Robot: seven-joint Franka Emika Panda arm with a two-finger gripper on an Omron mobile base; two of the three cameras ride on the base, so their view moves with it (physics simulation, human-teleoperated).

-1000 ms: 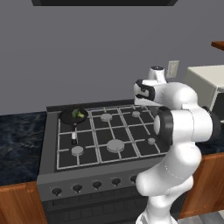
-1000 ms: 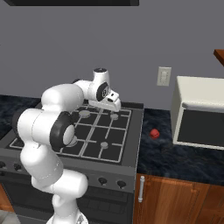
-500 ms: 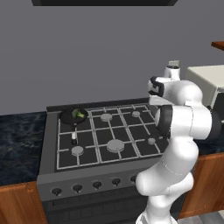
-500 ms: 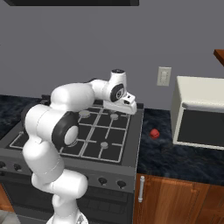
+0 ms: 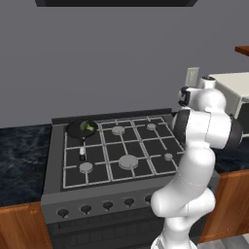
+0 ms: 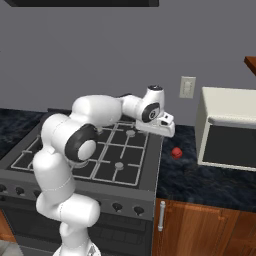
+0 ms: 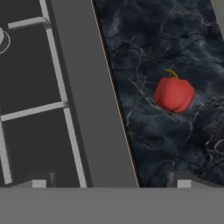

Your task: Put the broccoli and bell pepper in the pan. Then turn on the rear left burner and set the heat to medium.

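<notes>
The broccoli [image 5: 87, 127] is sitting in the pan [image 5: 80, 130]; the gripper [image 7: 109, 183] is hanging wide open near the pepper [image 7: 174, 93].

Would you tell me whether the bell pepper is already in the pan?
No, the bell pepper lies on the dark counter right of the stove, while the pan holds just the broccoli.

Glossy red bell pepper [image 7: 174, 94], veined dark stone counter [image 7: 175, 52], matt grey stove [image 7: 78, 87]

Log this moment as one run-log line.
hand: open, above stove's right edge | broccoli: in pan | bell pepper: on counter | next: grasp pepper
</notes>
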